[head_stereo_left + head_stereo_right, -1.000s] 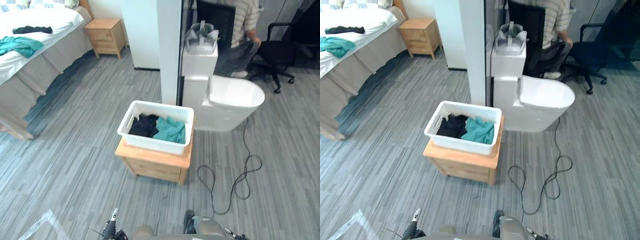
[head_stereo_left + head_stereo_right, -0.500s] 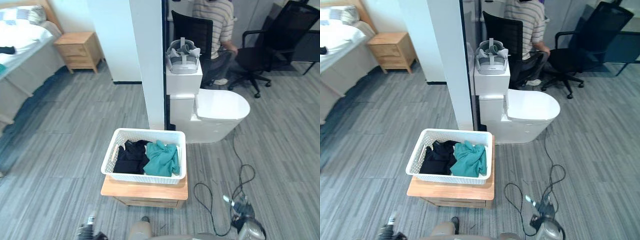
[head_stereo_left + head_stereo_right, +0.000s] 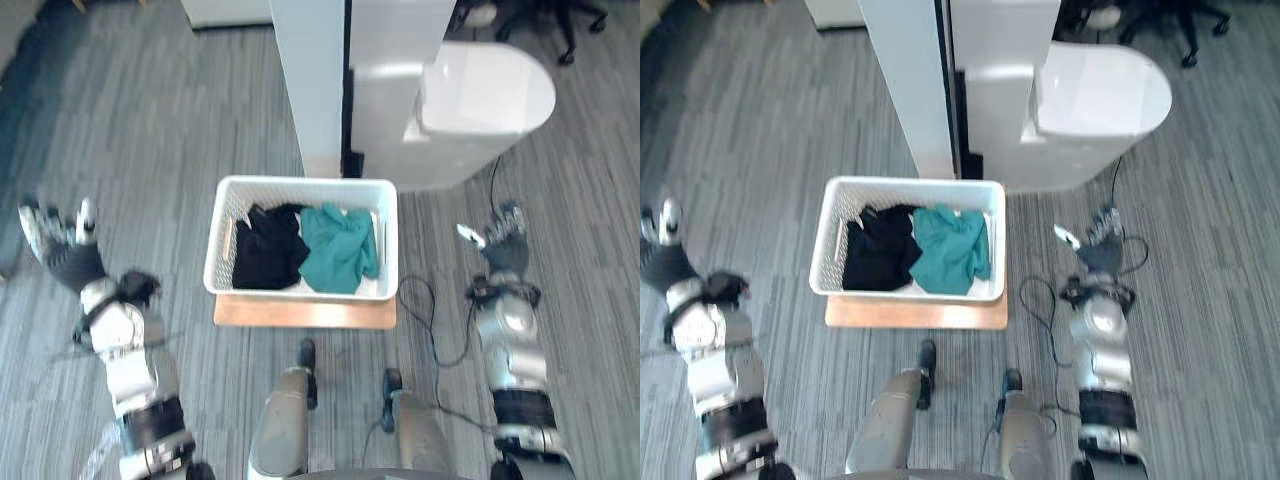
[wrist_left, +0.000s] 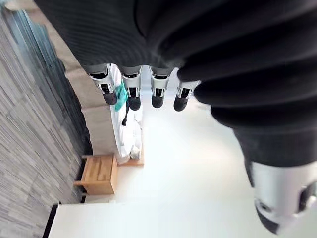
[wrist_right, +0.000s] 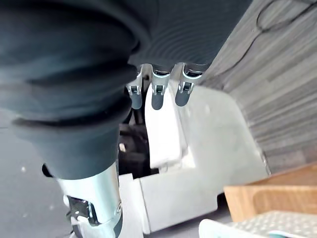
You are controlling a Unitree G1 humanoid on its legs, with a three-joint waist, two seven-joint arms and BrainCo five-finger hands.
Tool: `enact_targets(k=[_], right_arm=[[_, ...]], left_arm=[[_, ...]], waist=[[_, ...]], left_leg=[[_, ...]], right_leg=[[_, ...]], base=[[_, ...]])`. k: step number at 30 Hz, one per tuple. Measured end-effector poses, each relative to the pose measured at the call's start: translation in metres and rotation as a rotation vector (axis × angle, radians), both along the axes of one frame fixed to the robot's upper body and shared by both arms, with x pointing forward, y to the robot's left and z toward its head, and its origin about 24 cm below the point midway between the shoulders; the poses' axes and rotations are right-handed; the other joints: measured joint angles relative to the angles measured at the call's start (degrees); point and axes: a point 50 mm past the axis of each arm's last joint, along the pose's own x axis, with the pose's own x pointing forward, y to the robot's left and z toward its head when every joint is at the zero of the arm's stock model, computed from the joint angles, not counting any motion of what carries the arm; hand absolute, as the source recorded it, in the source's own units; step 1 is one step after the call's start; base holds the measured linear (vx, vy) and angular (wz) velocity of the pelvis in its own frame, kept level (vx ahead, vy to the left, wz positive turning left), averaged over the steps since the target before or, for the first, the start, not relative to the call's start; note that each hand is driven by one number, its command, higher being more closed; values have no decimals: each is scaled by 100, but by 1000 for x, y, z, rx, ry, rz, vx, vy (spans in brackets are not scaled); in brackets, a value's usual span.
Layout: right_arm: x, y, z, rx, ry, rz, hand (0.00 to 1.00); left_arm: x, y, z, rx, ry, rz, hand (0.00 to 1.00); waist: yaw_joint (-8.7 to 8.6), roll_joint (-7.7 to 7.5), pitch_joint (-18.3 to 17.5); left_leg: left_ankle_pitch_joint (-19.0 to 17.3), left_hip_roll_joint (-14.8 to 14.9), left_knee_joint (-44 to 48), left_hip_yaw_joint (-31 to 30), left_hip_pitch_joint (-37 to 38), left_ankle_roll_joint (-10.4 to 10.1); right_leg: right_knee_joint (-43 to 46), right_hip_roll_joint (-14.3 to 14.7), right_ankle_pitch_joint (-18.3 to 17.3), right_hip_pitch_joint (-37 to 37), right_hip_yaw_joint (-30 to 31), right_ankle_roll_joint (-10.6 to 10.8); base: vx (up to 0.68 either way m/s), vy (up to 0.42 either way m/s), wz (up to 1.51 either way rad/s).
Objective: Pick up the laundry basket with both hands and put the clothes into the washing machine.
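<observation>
A white laundry basket [image 3: 300, 184] rests on a low wooden stand [image 3: 305, 312] straight in front of me. A black garment [image 3: 265, 250] and a teal garment [image 3: 338, 245] lie inside it. My left hand [image 3: 68, 262] is raised well to the left of the basket, open, its fingers [image 4: 131, 91] straight and holding nothing. To the basket's right, about a hand's width from its side, my right hand [image 3: 505, 252] is also open and empty, with straight fingers [image 5: 158, 91]. Neither hand touches the basket.
A white rounded appliance [image 3: 470, 100] stands just behind the basket to the right, beside a white pillar [image 3: 310, 80]. Grey plank floor lies on both sides of the stand. The left wrist view shows a bed and a wooden nightstand [image 4: 99, 173] farther off.
The camera has tilted down over the basket, so the whole picture has shifted. Both arms have risen into view, one on each side of the basket. The basket stays on its stand.
</observation>
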Motion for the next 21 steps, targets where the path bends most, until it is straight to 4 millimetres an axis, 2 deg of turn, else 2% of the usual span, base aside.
enact_targets(k=[2,3,4,5,6,7,9,11,14,17,18,21], right_arm=[[19,6,25,40,-56,33,0],[24,9,29,46,-60,44,0],[35,18,38,81,-67,79,0],[39,19,41,106,-70,91,0],[45,24,48,138,-74,114,0],[48,26,51,165,-82,130,0],[53,33,67,227,-129,191,0],[58,41,75,262,-142,244,0],[63,43,77,297,-131,276,0],[67,46,80,317,-124,341,0],[68,46,82,316,-122,357,0],[73,47,88,319,-117,397,0]], left_arm=[[38,-12,38,55,6,-52,0],[47,-14,46,68,17,-61,0],[69,-19,66,77,52,-91,0],[77,-21,74,77,63,-106,0],[89,-25,94,84,68,-130,0],[93,-28,104,95,68,-146,0],[100,-38,146,159,32,-188,0],[101,-41,169,228,35,-179,0],[106,-44,178,314,83,-183,0],[110,-45,185,432,170,-178,0],[110,-44,187,461,185,-170,0],[109,-37,194,534,233,-130,0]], waist=[[24,-23,130],[34,-37,161],[34,-64,238],[30,-62,264],[22,-70,311],[33,-72,356],[136,-117,523],[140,-146,588],[152,-162,640],[305,-257,700],[299,-256,701],[309,-267,786]], left_leg=[[132,-2,-43,-125,-224,-38],[173,-2,-85,-139,-247,-48],[267,-2,-193,-180,-297,-79],[288,-2,-201,-221,-346,-98],[331,18,-202,-301,-468,-149],[345,38,-205,-320,-510,-153],[420,119,-207,-419,-692,-267],[497,198,-219,-456,-885,-343],[656,267,-400,-448,-956,-389],[731,394,-498,-474,-1034,-492],[793,395,-563,-508,-1075,-446],[929,409,-721,-618,-1148,-497]], right_leg=[[72,9,12,-211,-76,-17],[73,11,20,-244,-95,-29],[69,18,34,-315,-182,-49],[70,25,36,-344,-220,-53],[70,53,51,-418,-283,-77],[70,76,65,-447,-326,-99],[66,160,90,-593,-407,-139],[65,230,107,-719,-569,-166],[69,268,110,-786,-762,-170],[68,394,164,-896,-850,-258],[70,400,164,-941,-901,-258],[70,429,164,-1027,-1003,-259]], base=[[-71,-47,23],[-39,-49,18],[-37,-51,16],[-31,-49,24],[-22,-39,20],[-26,-48,14],[-18,-77,8],[-5,-69,16],[4,-73,22],[7,-71,-1],[-5,-52,13],[-3,-35,13]])
